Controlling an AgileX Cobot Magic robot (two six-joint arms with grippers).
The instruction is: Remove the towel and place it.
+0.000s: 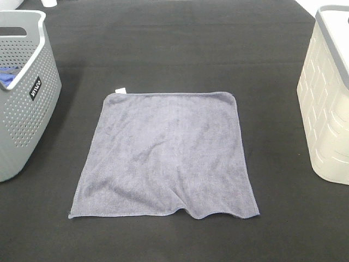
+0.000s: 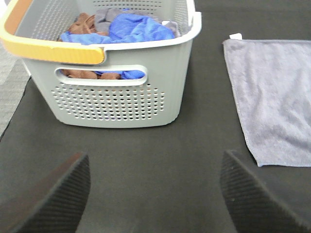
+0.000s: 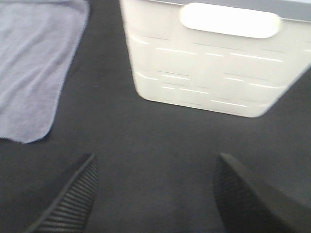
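Both fingers wide, empty; towel [image 1: 166, 155] flat, white tag; basket [image 1: 24, 103] label unreadable.

Both end effectors have black, finely ribbed, wedge-shaped fingers [image 2: 53, 199] [image 3: 243, 194].

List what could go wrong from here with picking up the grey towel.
1. The towel lies flat on the black mat, so open fingers may slide over it or pinch only a thin fold.
2. Lifted by one edge, it may drape and catch on the grey basket or white basket.
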